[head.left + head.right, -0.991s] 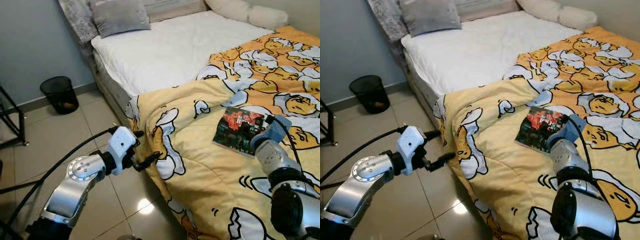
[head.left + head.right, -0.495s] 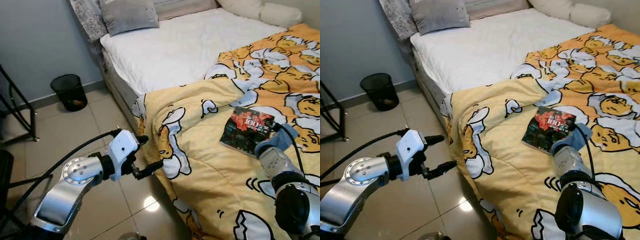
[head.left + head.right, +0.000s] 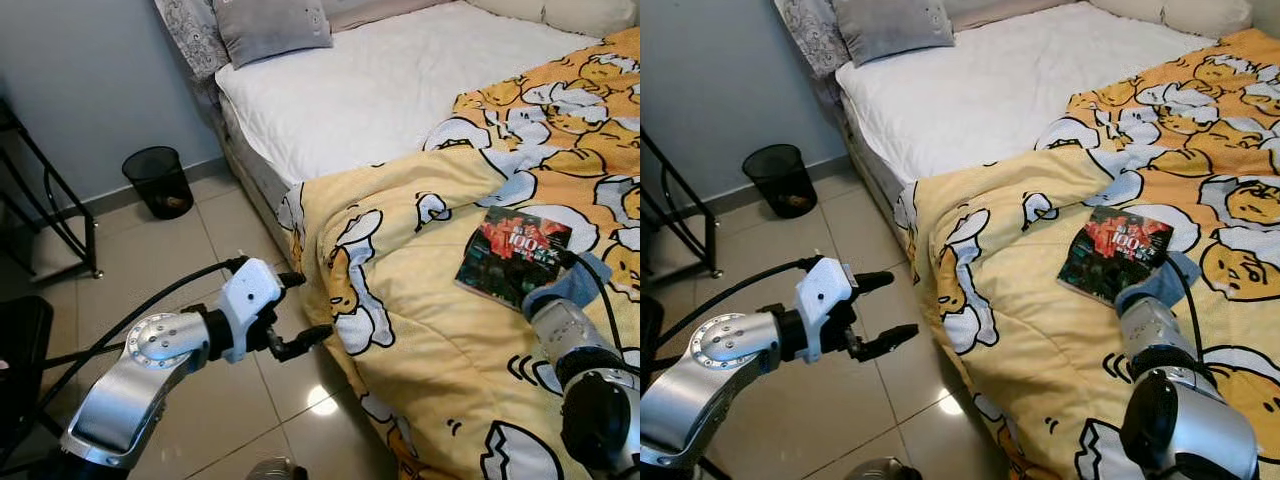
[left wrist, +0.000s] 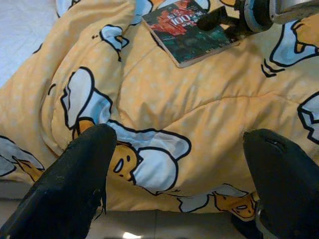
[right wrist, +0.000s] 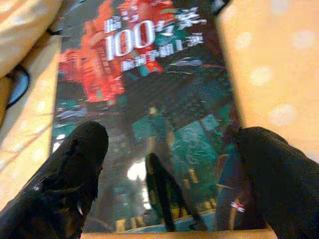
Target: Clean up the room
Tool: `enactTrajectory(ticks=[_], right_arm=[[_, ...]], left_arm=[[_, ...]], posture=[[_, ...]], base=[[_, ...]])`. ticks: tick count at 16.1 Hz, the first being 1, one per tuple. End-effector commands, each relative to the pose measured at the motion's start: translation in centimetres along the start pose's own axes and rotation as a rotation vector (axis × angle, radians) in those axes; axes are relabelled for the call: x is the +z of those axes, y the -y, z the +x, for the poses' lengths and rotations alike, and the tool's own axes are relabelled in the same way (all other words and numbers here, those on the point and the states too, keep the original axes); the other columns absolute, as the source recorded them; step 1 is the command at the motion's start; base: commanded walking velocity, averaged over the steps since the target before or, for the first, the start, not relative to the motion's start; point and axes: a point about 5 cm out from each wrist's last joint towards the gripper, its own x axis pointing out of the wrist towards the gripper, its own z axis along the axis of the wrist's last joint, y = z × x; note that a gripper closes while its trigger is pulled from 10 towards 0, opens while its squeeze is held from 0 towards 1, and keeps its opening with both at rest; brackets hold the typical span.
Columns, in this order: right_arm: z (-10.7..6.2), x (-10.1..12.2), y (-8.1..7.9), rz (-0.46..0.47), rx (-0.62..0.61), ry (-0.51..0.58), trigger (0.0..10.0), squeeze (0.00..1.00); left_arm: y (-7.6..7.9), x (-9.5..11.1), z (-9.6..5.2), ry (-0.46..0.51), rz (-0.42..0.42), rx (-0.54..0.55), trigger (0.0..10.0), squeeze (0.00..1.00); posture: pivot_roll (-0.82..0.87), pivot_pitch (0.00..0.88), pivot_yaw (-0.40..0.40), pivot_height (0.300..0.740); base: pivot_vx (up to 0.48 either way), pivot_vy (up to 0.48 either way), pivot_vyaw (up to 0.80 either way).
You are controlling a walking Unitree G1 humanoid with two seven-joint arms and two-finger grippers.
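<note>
We have our right claw (image 5: 164,164) low over the book (image 3: 1116,253), which lies flat on the yellow cartoon-print duvet (image 3: 440,330) near the side of the bed (image 3: 380,90). In the right wrist view its two black fingers (image 5: 65,179) stand apart, one to either side of the book's dark lower cover, with red artwork and a white "100" printed further up; whether the tips actually touch the cover we cannot tell. The head views give us our silver right arm (image 3: 1160,340) reaching up to the near edge of the book (the blue wrist piece hides the fingers there).

Our left claw (image 3: 298,310) hangs over the tiled floor (image 3: 180,270) just beside the drooping edge of the duvet, fingers apart and holding nothing. Its wrist view looks across the duvet's folds and catches what the right wrist view cannot: most of the book (image 4: 187,30) from the bed's edge, with the right claw's fingers at its edge.

The head views also take in the bare white mattress sheet, a grey pillow (image 3: 272,25) at the head of the bed, a black mesh wastebasket (image 3: 159,182) against the blue-grey wall, and a black metal frame (image 3: 50,210) at the left.
</note>
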Motion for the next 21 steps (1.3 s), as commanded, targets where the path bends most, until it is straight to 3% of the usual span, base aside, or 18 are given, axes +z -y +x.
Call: enactTrajectory(ticks=[1,6,11,15,18,21], right_arm=[[-0.2,-1.0,1.6,0.023,-0.063,-0.036,10.0,0.0],[-0.3,-0.5,2.9,0.055,-0.064,-0.029,10.0,0.0],[-0.2,-1.4,0.3,0.305,0.161,-0.08,10.0,0.0],[-0.3,-1.8,-0.5,0.496,0.207,-0.077,10.0,0.0],[-0.3,-0.8,-0.4,0.59,0.251,-0.036,10.0,0.0],[-0.3,0.3,-1.0,0.626,0.334,-0.006,10.0,0.0]], left_arm=[[0.0,0.3,-0.1,-0.005,0.014,-0.012,10.0,0.64],[-0.1,0.5,0.1,-0.007,0.012,-0.014,10.0,0.64],[0.0,0.5,0.1,-0.005,0.002,-0.024,10.0,0.64],[0.5,0.8,-0.2,0.012,-0.041,-0.07,10.0,0.64],[0.5,0.8,-0.4,0.007,-0.043,-0.07,10.0,0.64],[0.4,0.9,-0.4,0.006,-0.043,-0.07,10.0,0.64]], posture=[[0.17,0.061,0.142,0.74],[0.17,0.055,0.139,0.74],[0.18,0.054,0.133,0.74],[0.19,0.055,0.131,0.74],[0.19,0.053,0.129,0.74],[0.19,0.051,0.129,0.74]], base=[[0.0,0.0,0.0],[0.0,0.0,0.0],[0.0,0.0,0.0],[0.0,0.0,0.0],[0.0,0.0,0.0],[0.0,0.0,0.0]])
